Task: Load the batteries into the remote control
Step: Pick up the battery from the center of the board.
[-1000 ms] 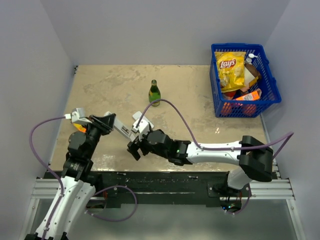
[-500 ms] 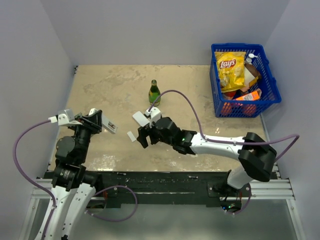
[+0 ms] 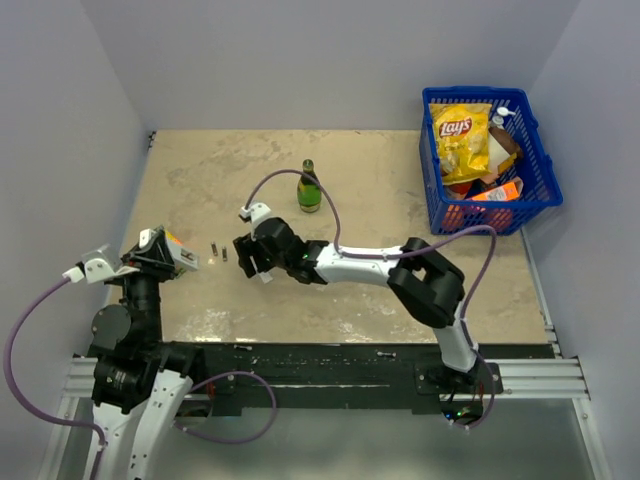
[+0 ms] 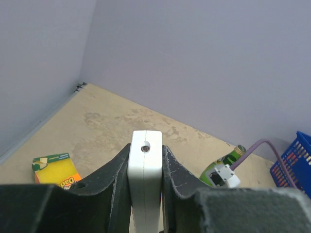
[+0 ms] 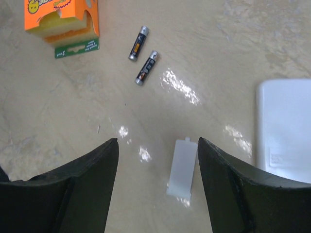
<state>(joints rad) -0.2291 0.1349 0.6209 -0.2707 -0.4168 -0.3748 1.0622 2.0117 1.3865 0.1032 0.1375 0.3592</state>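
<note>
Two batteries, small dark cylinders, lie side by side on the table; from above they show as batteries left of my right gripper. That right gripper hovers open over the table. A thin white battery cover lies flat below, near its right finger. My left gripper is shut on the white remote control, held end-on between its fingers. In the top view the left gripper holds the remote control above the table's left side.
An orange and green sponge pack lies just beyond the batteries. A flat white object with small print sits at the right edge of the right wrist view. A green bottle stands mid-table. A blue basket of groceries is far right.
My left arm has drawn back to the left with the remote control. My right gripper has swung left and away from the table's front edge, towards the batteries.
</note>
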